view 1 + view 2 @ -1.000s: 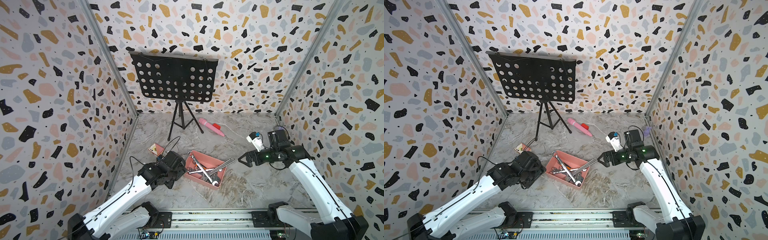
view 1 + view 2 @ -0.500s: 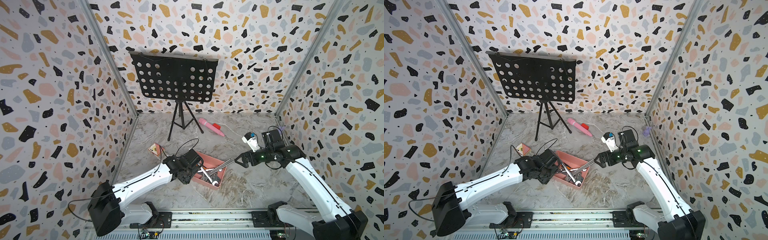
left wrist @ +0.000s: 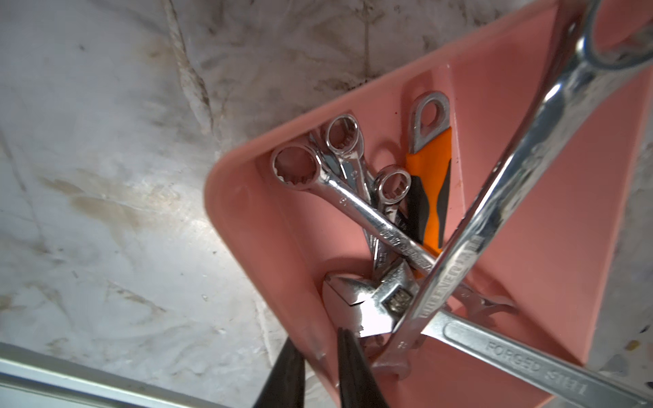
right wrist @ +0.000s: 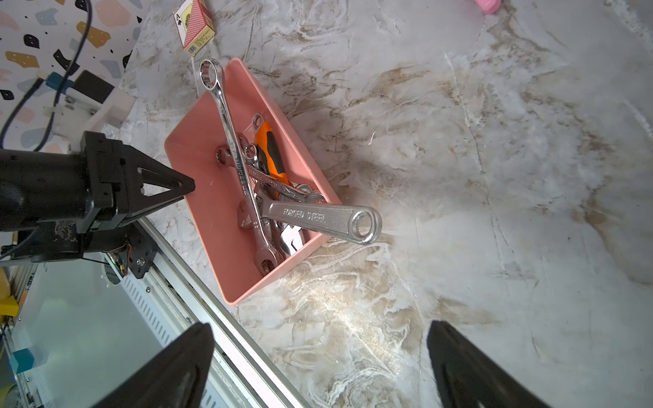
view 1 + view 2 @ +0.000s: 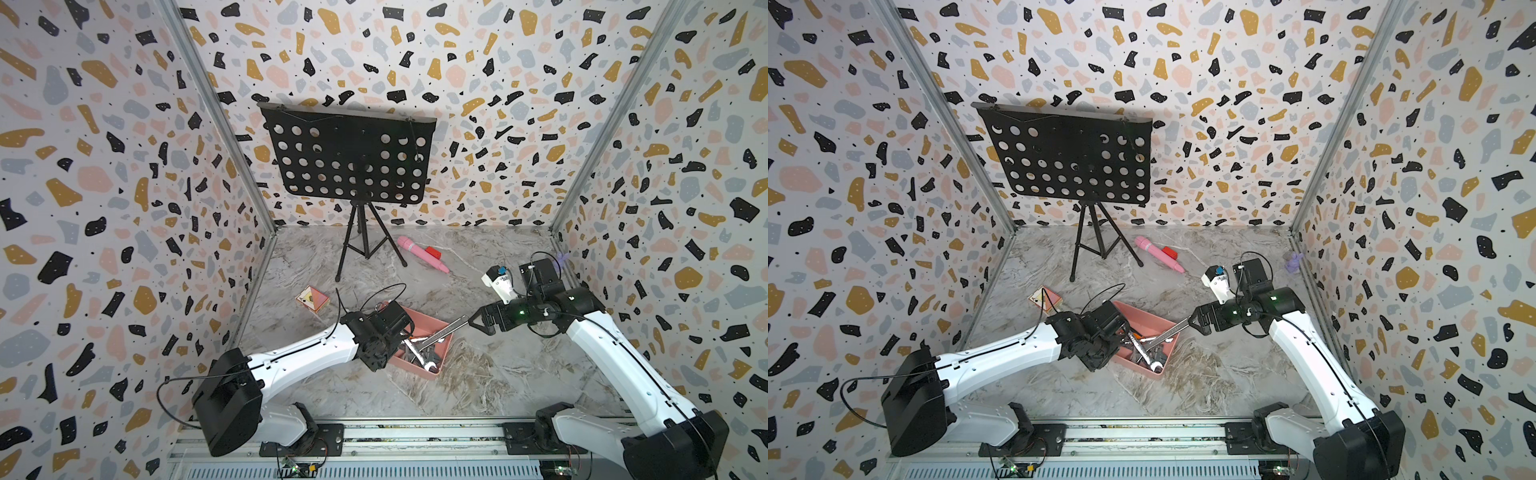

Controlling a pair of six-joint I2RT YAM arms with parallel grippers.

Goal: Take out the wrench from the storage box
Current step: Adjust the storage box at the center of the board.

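Your left arm is stretched out low to the storage box, with the left gripper pinched on the box wall nearest it. Your right arm reaches in level from the other side. The right gripper is spread wide and holding nothing. The big wrench lies in the box, its ring end poking over the rim just ahead of those open fingers. The smaller wrenches are piled under it, half covered. In both top views the left wrist hides the left fingertips.

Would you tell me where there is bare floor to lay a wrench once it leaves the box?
Widest bare floor: between the box, right arm and front rail. A smaller patch lies between the box and the stand. Crowded: the box itself, full of wrenches, left gripper at its wall, card pack beside.
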